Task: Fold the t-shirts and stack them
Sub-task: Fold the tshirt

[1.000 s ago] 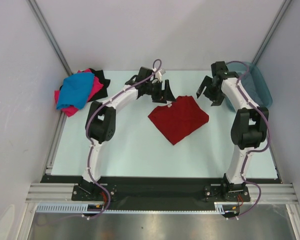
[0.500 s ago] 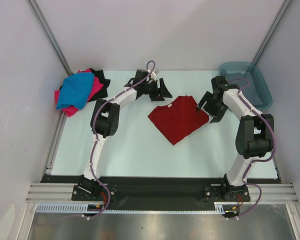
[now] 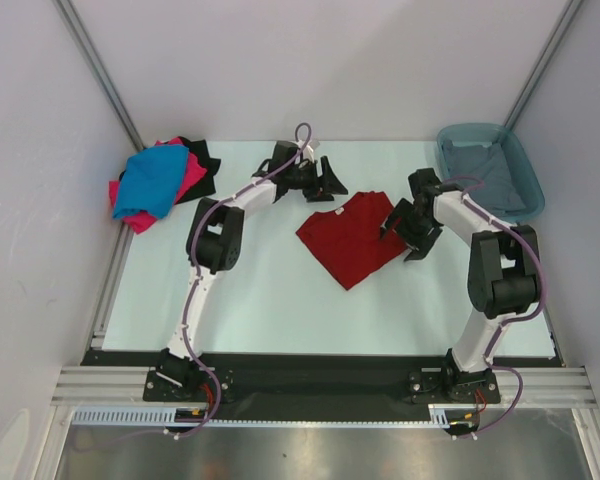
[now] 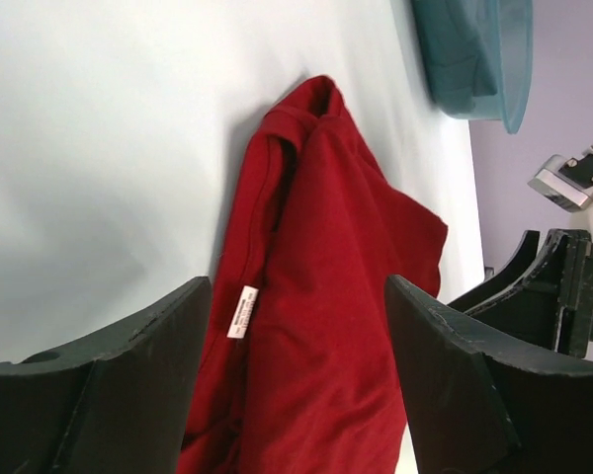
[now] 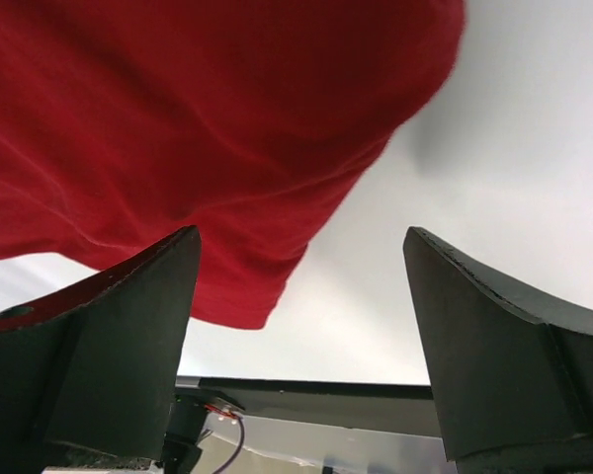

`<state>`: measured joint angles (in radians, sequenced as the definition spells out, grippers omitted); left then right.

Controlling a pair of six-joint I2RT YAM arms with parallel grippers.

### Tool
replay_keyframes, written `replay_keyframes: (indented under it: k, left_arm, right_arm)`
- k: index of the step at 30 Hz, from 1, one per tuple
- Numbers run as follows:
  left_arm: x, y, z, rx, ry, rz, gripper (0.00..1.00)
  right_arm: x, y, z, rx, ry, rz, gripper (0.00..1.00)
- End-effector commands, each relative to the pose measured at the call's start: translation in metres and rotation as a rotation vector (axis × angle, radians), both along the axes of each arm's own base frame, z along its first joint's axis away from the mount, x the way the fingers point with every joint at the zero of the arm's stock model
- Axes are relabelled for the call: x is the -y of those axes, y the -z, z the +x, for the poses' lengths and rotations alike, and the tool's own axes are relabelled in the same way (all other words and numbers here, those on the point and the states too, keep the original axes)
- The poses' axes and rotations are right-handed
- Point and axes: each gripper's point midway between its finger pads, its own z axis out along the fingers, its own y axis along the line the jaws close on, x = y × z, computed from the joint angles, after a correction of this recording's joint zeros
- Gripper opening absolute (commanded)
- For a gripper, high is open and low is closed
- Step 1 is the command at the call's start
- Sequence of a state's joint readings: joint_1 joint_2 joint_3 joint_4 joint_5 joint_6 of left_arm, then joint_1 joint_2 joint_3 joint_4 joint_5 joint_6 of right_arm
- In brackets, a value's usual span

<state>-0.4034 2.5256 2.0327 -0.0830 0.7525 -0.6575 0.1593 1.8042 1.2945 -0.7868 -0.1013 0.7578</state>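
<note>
At ten o'clock on the table (image 3: 260, 290) I noted a heap: the blue shirt (image 3: 152, 182) uppermost, over the pink shirt (image 3: 190, 178), with the black shirt (image 3: 202, 155) showing behind. How well any was folded could not be judged.

My left gripper (image 3: 328, 182) hung just beyond the twelve o'clock edge of the dark red shirt (image 3: 352, 238), fingers spread wide and empty. I judged it placed to take the collar side.

That shirt lay at table centre, partly folded, its white label (image 4: 242, 312) exposed. Both wrist views cut off its ends.

My right gripper (image 3: 402, 238) stood at its three o'clock edge, fingers wide and empty, apparently set for that hem. Contact with the cloth could not be confirmed.

At two o'clock the teal tub (image 3: 525, 175) held the grey shirt (image 3: 485, 172), its shape indistinct.
</note>
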Motion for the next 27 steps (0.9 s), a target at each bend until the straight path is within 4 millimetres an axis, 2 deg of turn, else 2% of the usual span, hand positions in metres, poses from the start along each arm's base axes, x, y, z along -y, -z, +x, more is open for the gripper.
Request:
replay_keyframes:
  k: [1, 7, 8, 9, 14, 16, 18, 19, 21, 22, 23, 25, 26, 27]
  left_arm:
    - [0.007, 0.001, -0.004, 0.001, 0.034, -0.038, 0.77]
    - [0.008, 0.017, -0.012, -0.044, 0.041, -0.043, 0.77]
    - [0.008, 0.023, -0.018, -0.070, 0.050, -0.043, 0.77]
    - [0.009, 0.022, -0.017, -0.062, 0.049, -0.056, 0.76]
    - [0.009, 0.041, -0.043, -0.130, 0.086, -0.049, 0.75]
    - [0.010, 0.039, -0.053, -0.138, 0.107, -0.054, 0.74]
    - [0.009, 0.046, -0.072, -0.167, 0.130, -0.036, 0.73]
    - [0.009, 0.040, -0.078, -0.164, 0.140, -0.035, 0.73]
    - [0.008, 0.046, -0.098, -0.190, 0.178, -0.010, 0.72]
    - [0.007, 0.039, -0.106, -0.190, 0.194, 0.004, 0.72]
    - [0.009, 0.041, -0.118, -0.197, 0.221, 0.023, 0.72]
    - [0.008, 0.048, -0.146, -0.221, 0.291, 0.084, 0.72]
    - [0.004, 0.050, -0.156, -0.212, 0.320, 0.111, 0.72]
    - [-0.002, 0.055, -0.178, -0.260, 0.337, 0.150, 0.72]
  right_arm:
    - [-0.015, -0.007, 0.022, 0.091, 0.032, 0.070, 0.89]
    - [-0.029, 0.000, 0.042, 0.118, 0.008, 0.117, 0.88]
    - [-0.030, 0.008, 0.043, 0.099, 0.008, 0.117, 0.88]
    - [-0.032, 0.006, 0.048, 0.108, 0.004, 0.124, 0.88]
    - [-0.037, 0.014, 0.061, 0.104, -0.016, 0.129, 0.88]
    - [-0.038, 0.015, 0.068, 0.114, -0.034, 0.131, 0.87]
    - [-0.040, 0.019, 0.074, 0.115, -0.051, 0.130, 0.87]
    - [-0.041, 0.020, 0.077, 0.116, -0.058, 0.131, 0.86]
    - [-0.045, 0.015, 0.089, 0.142, -0.093, 0.140, 0.86]
    - [-0.045, 0.023, 0.090, 0.123, -0.100, 0.139, 0.85]
    - [-0.047, 0.014, 0.101, 0.152, -0.120, 0.139, 0.85]
    - [-0.051, 0.019, 0.102, 0.128, -0.151, 0.139, 0.85]
    - [-0.052, 0.012, 0.109, 0.151, -0.172, 0.131, 0.85]
    - [-0.053, 0.012, 0.109, 0.142, -0.184, 0.121, 0.85]
